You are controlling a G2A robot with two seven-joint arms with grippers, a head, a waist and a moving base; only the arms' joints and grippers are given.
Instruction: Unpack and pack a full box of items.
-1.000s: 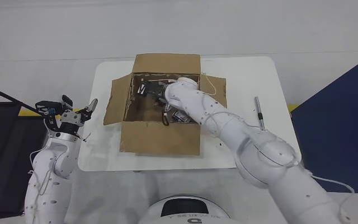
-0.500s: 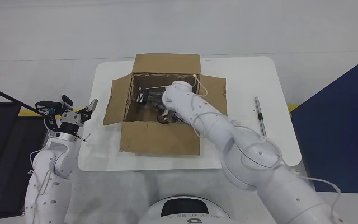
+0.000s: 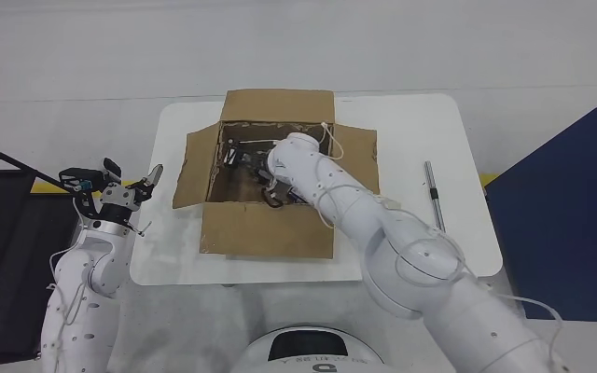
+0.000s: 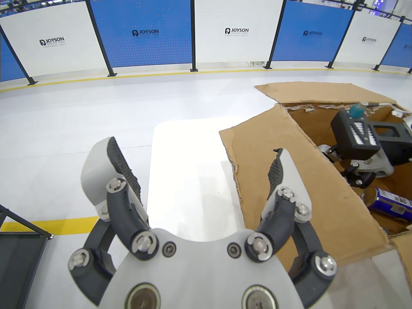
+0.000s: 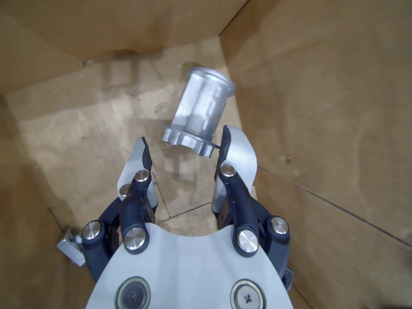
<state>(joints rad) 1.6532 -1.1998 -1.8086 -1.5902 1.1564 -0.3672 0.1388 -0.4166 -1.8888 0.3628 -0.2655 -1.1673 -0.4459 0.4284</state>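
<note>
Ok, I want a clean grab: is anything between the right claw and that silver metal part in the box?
Nothing visible. The right claw is open inside the box, and the metal part is just beyond its tips, near a corner, with only bare cardboard floor around it.

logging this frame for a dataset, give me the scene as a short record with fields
box: cardboard box, flaps open, on the white table
right gripper: inside the box, open, fingertips either side of the flanged end of a silver metal part; contact unclear
left gripper: open, empty, just off the table's edge, outside the box
also in box: blue can, small metal block
on table: thin metal rod, apart from the box
</note>
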